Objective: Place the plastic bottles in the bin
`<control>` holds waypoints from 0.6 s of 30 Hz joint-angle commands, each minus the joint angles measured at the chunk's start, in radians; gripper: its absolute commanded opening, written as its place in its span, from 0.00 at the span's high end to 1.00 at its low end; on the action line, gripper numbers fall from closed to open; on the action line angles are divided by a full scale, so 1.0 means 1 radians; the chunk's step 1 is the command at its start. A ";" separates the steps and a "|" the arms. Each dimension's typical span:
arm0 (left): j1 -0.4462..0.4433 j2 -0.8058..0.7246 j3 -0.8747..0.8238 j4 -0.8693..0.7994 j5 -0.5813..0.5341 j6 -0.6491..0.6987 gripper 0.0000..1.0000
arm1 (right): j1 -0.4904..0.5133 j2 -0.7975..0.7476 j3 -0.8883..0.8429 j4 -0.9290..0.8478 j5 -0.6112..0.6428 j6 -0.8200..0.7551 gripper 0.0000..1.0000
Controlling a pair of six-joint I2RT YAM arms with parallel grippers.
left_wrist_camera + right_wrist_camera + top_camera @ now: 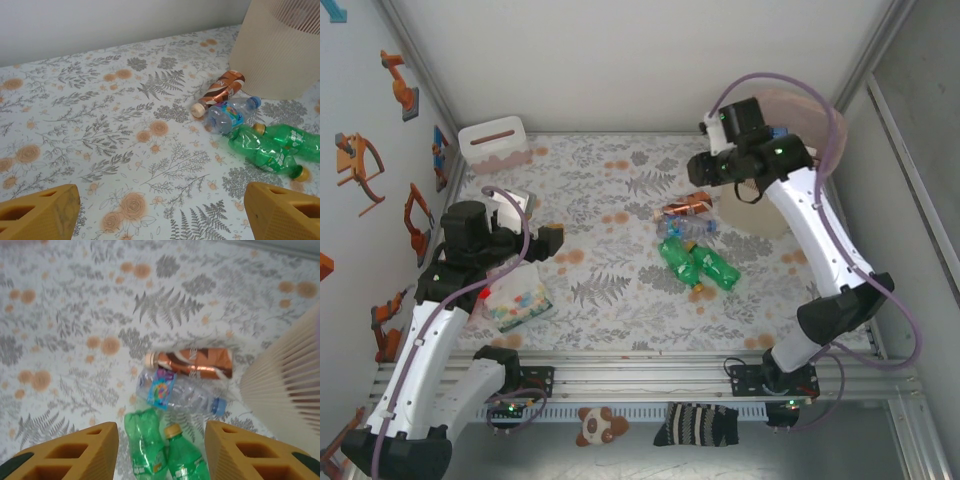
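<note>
Your left arm [420, 340] and right arm [820, 235] both wear white shells with black joints. A lilac cable [775, 76] loops along each, and the gripper fingers [75, 455] are hollow-celled orange-yellow blocks.

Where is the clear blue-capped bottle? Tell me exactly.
In the top view the clear bottle lies right of centre, between the brown-labelled bottle on its far side and the green bottles on its near side, just left of the bin.

I see a brown-labelled bottle [218, 92], a clear blue-capped bottle [231, 114] and two green bottles [265, 150] lying clustered on the counter [100, 125]; beige bin [280, 55] upright just beside.
</note>
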 commanded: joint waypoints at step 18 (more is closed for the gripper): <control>0.005 -0.003 -0.014 0.016 0.011 0.012 0.15 | 0.262 0.018 -0.465 0.132 0.155 0.120 0.41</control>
